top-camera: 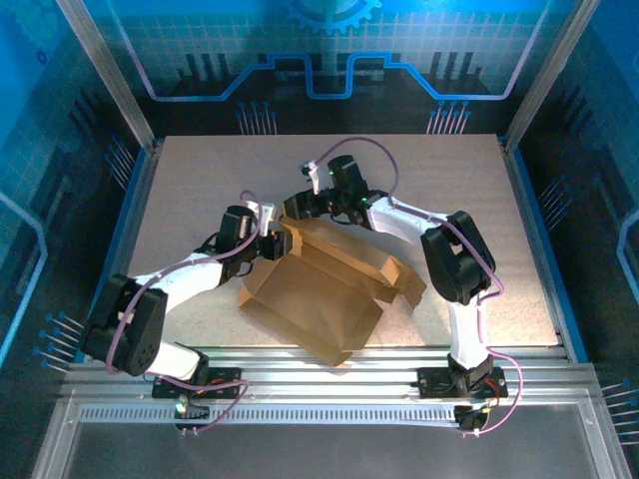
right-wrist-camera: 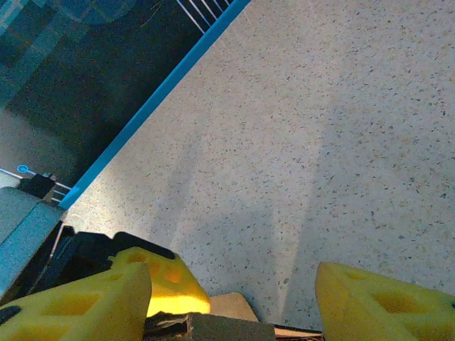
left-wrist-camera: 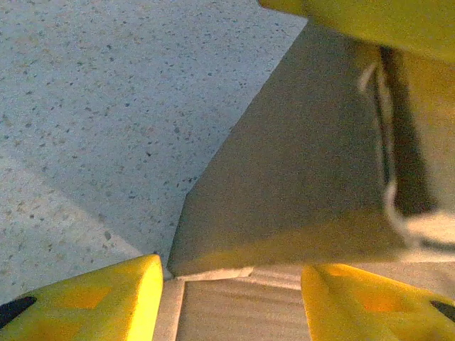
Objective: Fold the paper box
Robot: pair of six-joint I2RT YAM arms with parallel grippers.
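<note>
The paper box (top-camera: 329, 289) is brown cardboard, partly folded, with raised walls and loose flaps, lying mid-table. My left gripper (top-camera: 270, 244) is at its far left corner, and my right gripper (top-camera: 296, 208) is just behind that corner. In the left wrist view the box wall (left-wrist-camera: 298, 185) rises ahead, and my left gripper (left-wrist-camera: 233, 273) stands open with a cardboard panel between its yellow fingers (left-wrist-camera: 92, 298). The right wrist view shows my right gripper (right-wrist-camera: 231, 277) open above the box's top edge (right-wrist-camera: 234, 307), with the other gripper's yellow finger (right-wrist-camera: 163, 284) close beside its left finger.
The speckled table (top-camera: 200, 180) stretches beyond the box to the back and both sides. A blue rim (right-wrist-camera: 156, 92) bounds it, with dark panels behind. Aluminium rails (top-camera: 319, 359) run along the near edge by the arm bases.
</note>
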